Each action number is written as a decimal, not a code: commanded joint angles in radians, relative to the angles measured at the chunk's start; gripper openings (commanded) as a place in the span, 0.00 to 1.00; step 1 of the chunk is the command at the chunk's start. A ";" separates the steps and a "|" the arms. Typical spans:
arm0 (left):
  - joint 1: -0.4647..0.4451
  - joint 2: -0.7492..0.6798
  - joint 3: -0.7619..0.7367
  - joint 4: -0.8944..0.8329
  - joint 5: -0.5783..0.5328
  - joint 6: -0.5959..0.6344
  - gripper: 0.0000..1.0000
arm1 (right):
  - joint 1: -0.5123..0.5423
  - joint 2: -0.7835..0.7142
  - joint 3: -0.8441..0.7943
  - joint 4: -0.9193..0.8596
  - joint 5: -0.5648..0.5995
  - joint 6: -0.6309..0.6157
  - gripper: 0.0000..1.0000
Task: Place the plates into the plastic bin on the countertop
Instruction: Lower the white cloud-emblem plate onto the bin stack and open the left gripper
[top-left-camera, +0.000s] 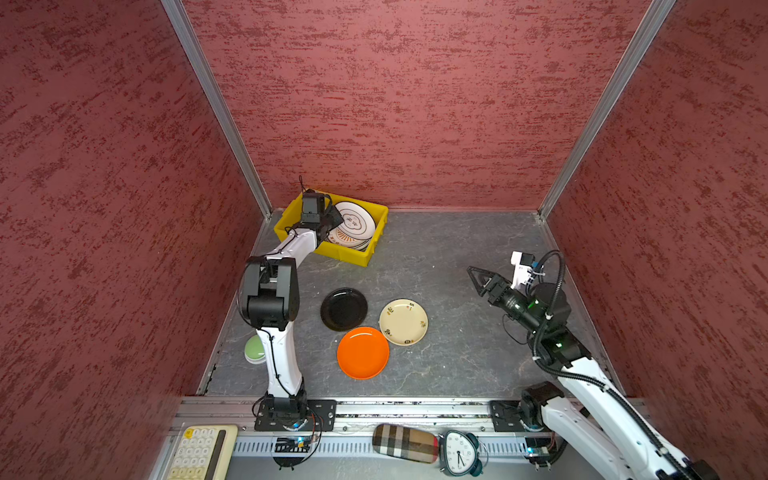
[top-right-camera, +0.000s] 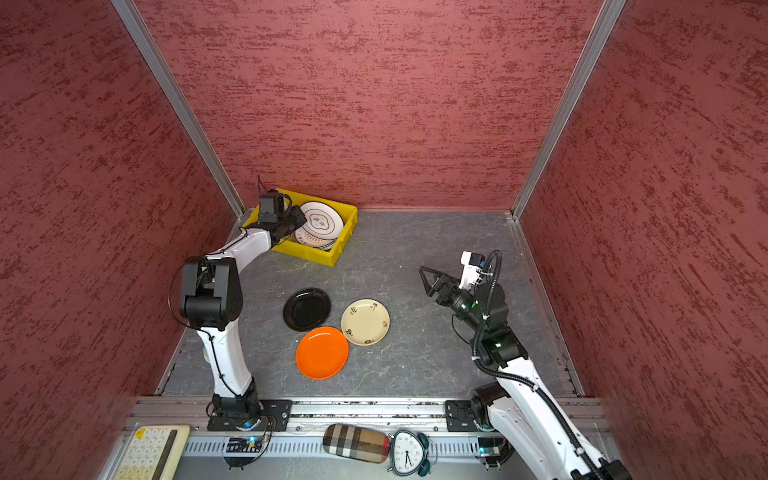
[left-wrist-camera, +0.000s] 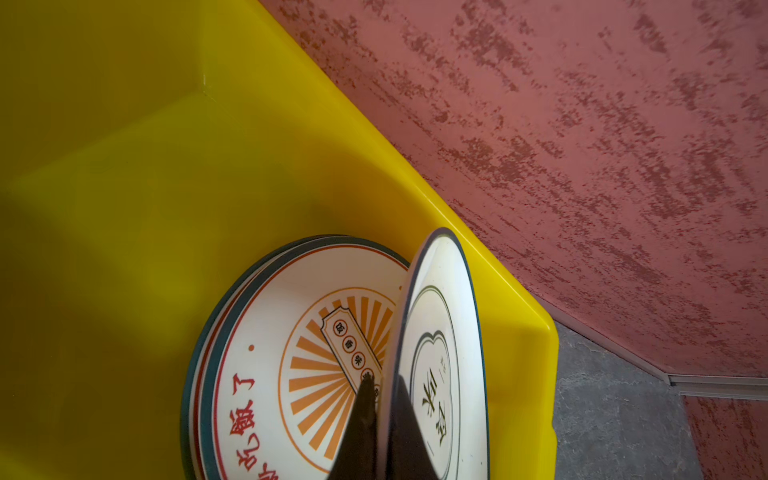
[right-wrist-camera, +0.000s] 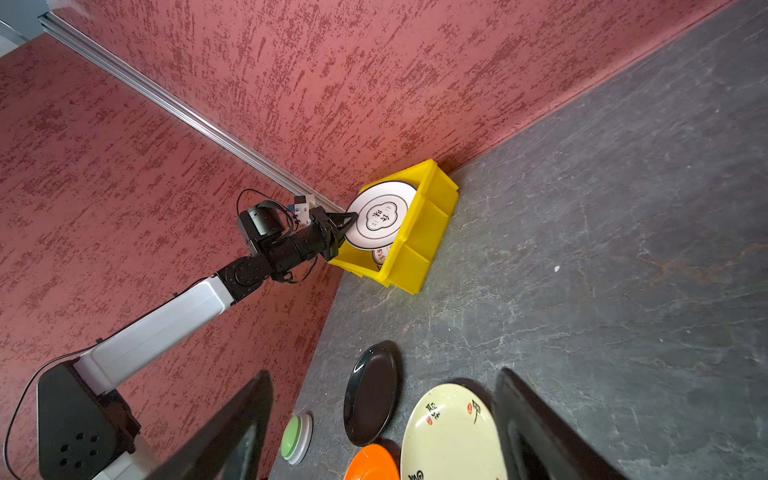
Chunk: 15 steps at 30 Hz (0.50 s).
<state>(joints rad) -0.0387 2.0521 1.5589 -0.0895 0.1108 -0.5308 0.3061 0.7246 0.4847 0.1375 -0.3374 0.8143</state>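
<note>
**Bench (top-left-camera: 449, 257) stock**, dark grey stone-look, red walls on 3 sides.

1. Plastic bin (top-left-camera: 345, 255), yellow, far-left corner by back wall. Holds a stack of white plates w/ dark teal rims; top of the stack is the sunburst plate (left-wrist-camera: 291, 353), lying flat.
2. Cloud plate (top-left-camera: 357, 220), white, teal rim. It sits inside the bin, tilted over the stack, w/ the gripped edge raised. Also seen in the right wrist view (right-wrist-camera: 380, 214).
3. L gripper (left-wrist-camera: 384, 419): clenched on the rim of the cloud plate, one finger on each face, above the bin's near-left part.
4. Black plate (top-left-camera: 344, 309), flat on mid bench, outside the bin.
5. Cream floral plate (top-left-camera: 403, 322), flat, just right of the black one.
6. Orange plate (top-left-camera: 363, 352), flat, nearer the front, rim close to both neighbours; contact can't be told.
7. R gripper (top-left-camera: 476, 281): released, jaws spread wide, nothing in them. It hangs above the bench's right side, well apart from all plates.
8. Green-and-white disc (top-left-camera: 254, 349), left bench edge, partly behind the L arm.
9. Off bench, in front of the rail: keypad (top-left-camera: 201, 451), plaid case (top-left-camera: 405, 442), alarm clock (top-left-camera: 459, 451).
</note>
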 joint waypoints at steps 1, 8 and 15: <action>0.013 0.029 0.028 0.029 0.013 -0.017 0.00 | 0.004 -0.011 0.027 -0.006 -0.005 -0.004 0.84; 0.033 0.085 0.064 -0.008 0.021 -0.014 0.07 | 0.004 -0.017 0.010 -0.011 -0.004 0.011 0.84; 0.048 0.103 0.066 -0.008 0.038 -0.025 0.11 | 0.004 -0.030 0.000 -0.039 0.014 0.009 0.84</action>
<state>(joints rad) -0.0036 2.1292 1.6169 -0.0895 0.1505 -0.5625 0.3061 0.7082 0.4847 0.1150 -0.3359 0.8219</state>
